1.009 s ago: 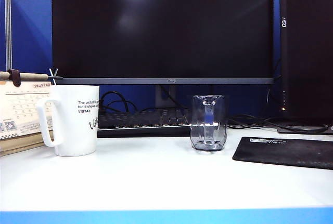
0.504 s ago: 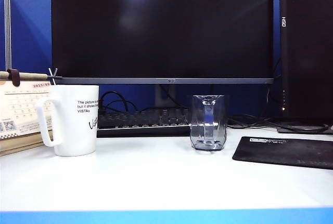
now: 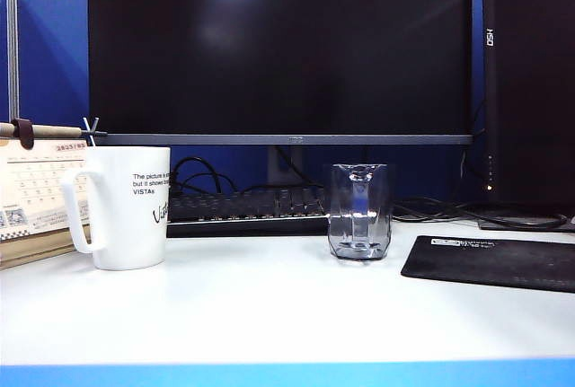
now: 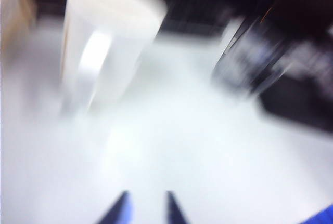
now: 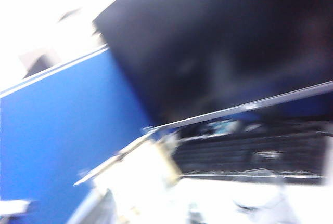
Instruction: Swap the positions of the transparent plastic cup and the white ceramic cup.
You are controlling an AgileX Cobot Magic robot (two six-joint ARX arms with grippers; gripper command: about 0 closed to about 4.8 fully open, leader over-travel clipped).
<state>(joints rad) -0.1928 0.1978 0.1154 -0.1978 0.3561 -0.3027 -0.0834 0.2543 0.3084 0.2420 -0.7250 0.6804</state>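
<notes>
The mug (image 3: 121,208) is stood near the desk's (image 3: 287,306) left edge, the clear cup (image 3: 359,212) near its middle, well apart. The left gripper (image 4: 145,211) is seen blurred above the desk, slightly parted, holding nothing. The right gripper's jaws cannot be made out.

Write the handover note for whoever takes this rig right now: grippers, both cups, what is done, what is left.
Left gripper: blurred in its wrist view, fingertips apart with a narrow gap, holding nothing, over the white tabletop short of both cups.
Right gripper: not visible; its wrist view is blurred.
Neither arm shows in the exterior view.
Tall white ceramic mug with loop handle: upright on the left, handle pointing left.
Small transparent faceted plastic cup: upright right of it, near centre, beside the black mouse pad.
Done: nothing, both cups untouched.
Left: the whole swap.
</notes>
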